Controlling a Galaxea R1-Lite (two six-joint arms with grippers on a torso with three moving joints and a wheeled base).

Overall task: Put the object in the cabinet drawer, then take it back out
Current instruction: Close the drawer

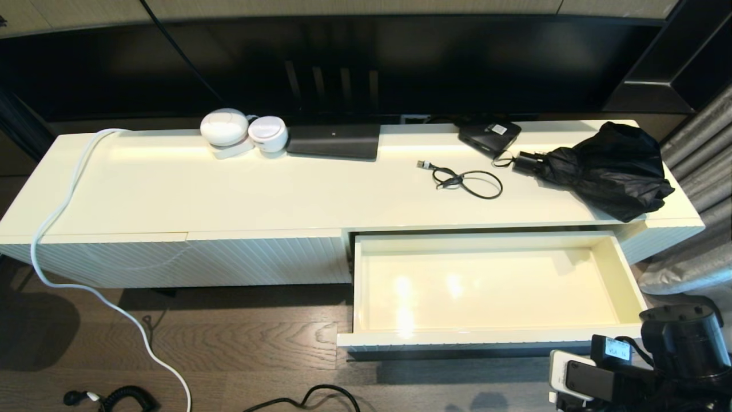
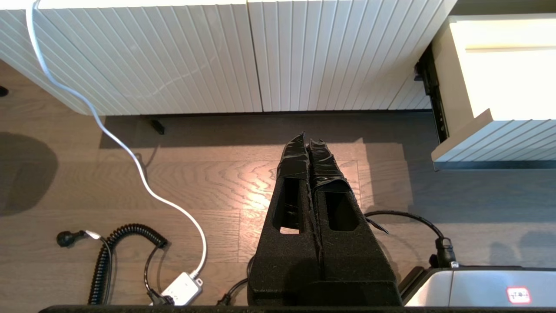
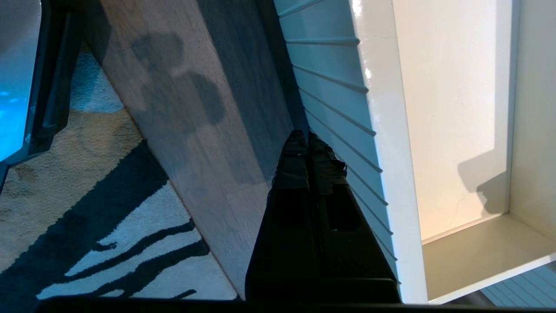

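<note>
One open, bare cabinet drawer (image 1: 626, 286).

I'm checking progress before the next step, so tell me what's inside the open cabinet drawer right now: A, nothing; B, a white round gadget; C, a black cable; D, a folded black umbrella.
A: the cabinet drawer stands pulled out, showing only its bare glossy cream floor.

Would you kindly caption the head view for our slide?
Wide cream cabinet drawer stands open and empty below a folded black umbrella and looped black cable.
</note>
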